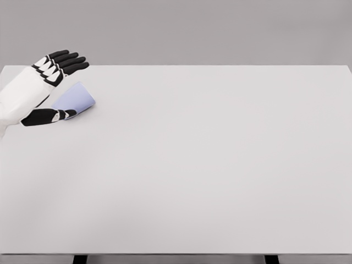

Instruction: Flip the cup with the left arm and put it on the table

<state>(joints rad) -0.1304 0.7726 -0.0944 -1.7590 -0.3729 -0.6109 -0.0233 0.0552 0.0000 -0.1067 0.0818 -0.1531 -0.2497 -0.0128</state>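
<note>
One arm is all we can see in the head view, and it comes in from the far left edge. It is white, and it ends in the left robot hand (52,88), whose black and white fingers (69,59) stretch out straight, up and to the right, lying close together near the rear left corner of the worktop (209,165). The thumb (49,116) sits lower and points to the right, well apart from the fingers, so we read the robot hand as released and spread, not clenched around anything.

Between the fingers and the thumb lies the cup (76,99), pale lavender blue. It looks tipped on its side, with its wider end toward the right and its narrower end partly hidden behind the thumb. The thumb tip meets the cup's lower edge, though we cannot tell whether it truly touches. The straight fingers pass above the cup without wrapping it.

Moving right, the worktop is a plain, very light grey surface that fills most of the view. Behind it stands a flat grey wall (220,27). Along the bottom edge, two dark table supports (271,259) peek out beneath the front rim.
</note>
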